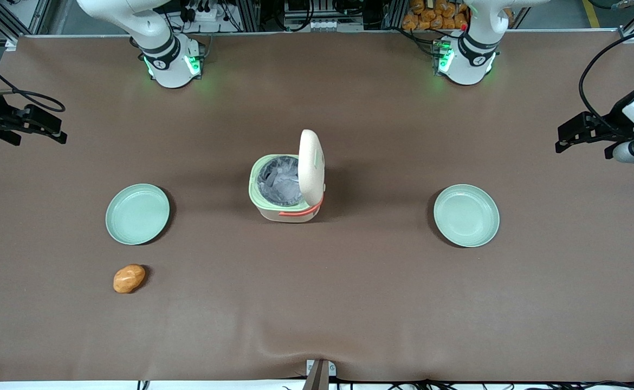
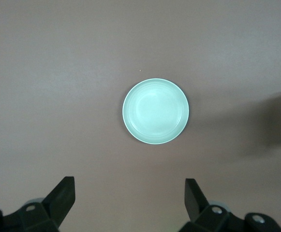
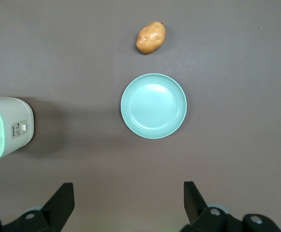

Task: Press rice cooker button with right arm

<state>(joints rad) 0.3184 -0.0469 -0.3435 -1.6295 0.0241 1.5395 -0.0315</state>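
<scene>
The rice cooker [image 1: 282, 189] stands at the middle of the table, cream with a pale green rim and an orange-red band. Its cream lid [image 1: 311, 165] stands upright and open, and the grey liner shows inside. The lid's outer face turns toward the parked arm's end, and I cannot make out the button on it. The cooker's side also shows in the right wrist view [image 3: 12, 128]. My right gripper [image 1: 57, 130] hangs far off toward the working arm's end, high above the table and well apart from the cooker. It is open and empty [image 3: 128, 191].
A pale green plate [image 1: 137, 213] lies toward the working arm's end and shows in the right wrist view [image 3: 153, 106]. An orange-brown potato [image 1: 129, 278] lies nearer the front camera than that plate. Another pale green plate [image 1: 466, 215] lies toward the parked arm's end.
</scene>
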